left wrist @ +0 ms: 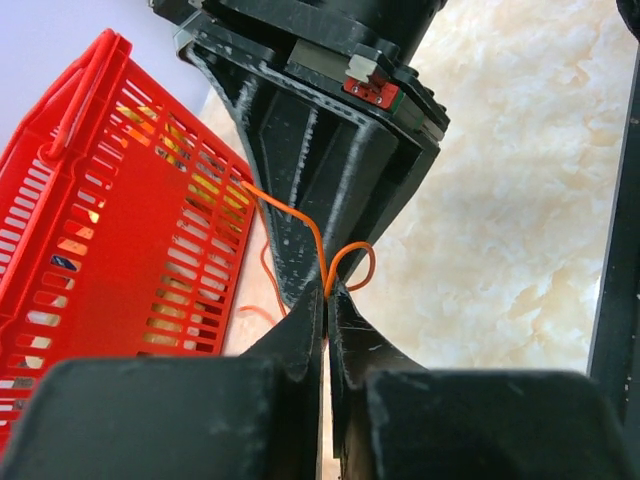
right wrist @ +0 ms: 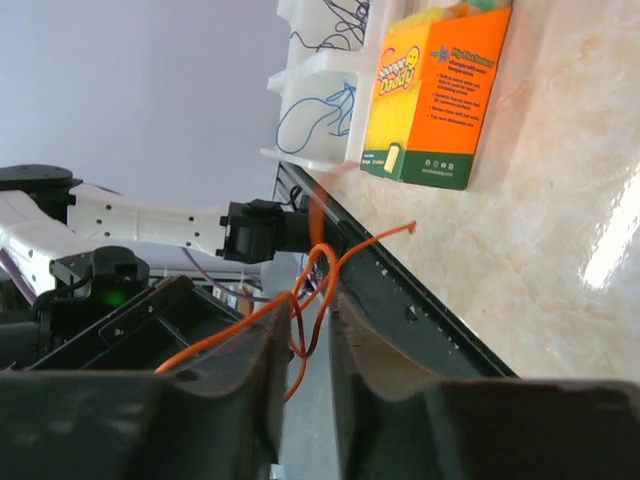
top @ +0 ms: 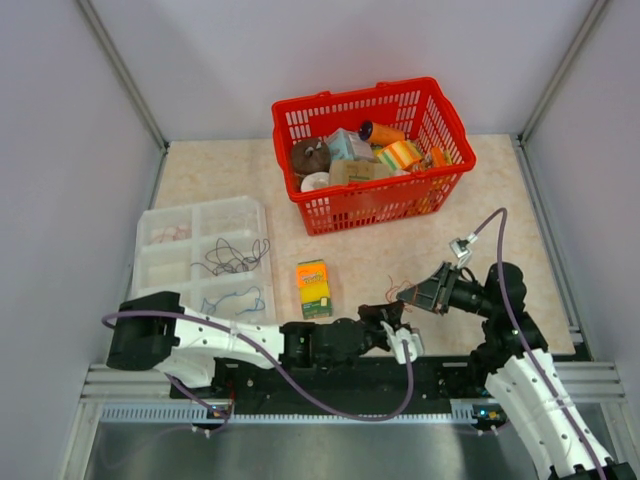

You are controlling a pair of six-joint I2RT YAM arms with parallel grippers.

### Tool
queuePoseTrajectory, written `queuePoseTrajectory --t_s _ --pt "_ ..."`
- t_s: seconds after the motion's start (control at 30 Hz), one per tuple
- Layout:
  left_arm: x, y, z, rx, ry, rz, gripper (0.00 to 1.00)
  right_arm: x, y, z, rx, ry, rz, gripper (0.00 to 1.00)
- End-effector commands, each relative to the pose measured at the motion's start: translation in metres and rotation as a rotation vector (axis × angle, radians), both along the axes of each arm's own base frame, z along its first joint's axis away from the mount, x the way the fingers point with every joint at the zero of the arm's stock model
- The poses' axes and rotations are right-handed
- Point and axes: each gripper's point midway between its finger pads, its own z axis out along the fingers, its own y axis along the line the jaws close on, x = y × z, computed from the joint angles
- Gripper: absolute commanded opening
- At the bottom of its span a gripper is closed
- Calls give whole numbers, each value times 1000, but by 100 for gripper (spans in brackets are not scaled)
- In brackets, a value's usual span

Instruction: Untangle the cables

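Observation:
An orange cable hangs between my two grippers near the table's front edge. My left gripper is shut, pinching a loop of the orange cable at its fingertips. My right gripper faces it closely, its jaws a narrow gap apart. The orange cable drapes over the right gripper's left finger and loops down loosely through that gap. A black cable and a blue cable lie in separate compartments of the clear tray.
A red basket full of small items stands at the back. An orange and green sponge box sits between the tray and my grippers. The black rail runs along the table's near edge.

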Motion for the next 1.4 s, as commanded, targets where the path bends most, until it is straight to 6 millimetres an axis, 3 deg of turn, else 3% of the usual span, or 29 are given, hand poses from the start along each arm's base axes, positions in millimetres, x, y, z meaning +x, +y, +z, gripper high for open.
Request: queuePoseTrajectory --t_s 0.0,0.03,0.1,0.17,0.27,0.33,0.47,0.57,0.7,0.87,0.97,1.13,1.23,1.37 --pt "-4 2 22 -76 42 -12 0 6 0 10 -16 -71 -6 30" --pt "-5 5 23 -77 53 -11 0 8 -1 5 -39 -71 -13 38" --pt "-2 13 25 -90 84 10 0 16 -8 -7 -123 -59 -55 65" --pt "3 24 23 -104 125 40 0 23 -19 -20 -235 -55 -105 76" --pt "14 48 22 -157 234 89 0 32 -32 -27 -352 -70 -156 81" --pt "35 74 22 -206 316 178 0 36 -37 -27 -385 -90 -174 85" --pt "77 140 20 -288 447 414 0 38 -37 -28 -410 -114 -155 88" --pt "102 195 30 -412 526 598 0 40 -37 -31 -427 -120 -138 88" --pt "123 252 49 -587 555 754 0 41 -35 -29 -422 -131 -122 89" --pt "150 327 47 -686 606 1109 0 40 -36 -32 -421 -130 -125 88" --pt "165 381 33 -787 668 1364 0 38 -34 -31 -412 -132 -120 88" --pt "173 447 9 -1056 776 1636 0 35 -32 -28 -392 -137 -111 88" --pt "169 489 1 -1190 738 1773 0 34 -33 -28 -388 -137 -121 88" --pt "165 517 -18 -1284 718 1904 0 32 -32 -33 -375 -98 -131 87"
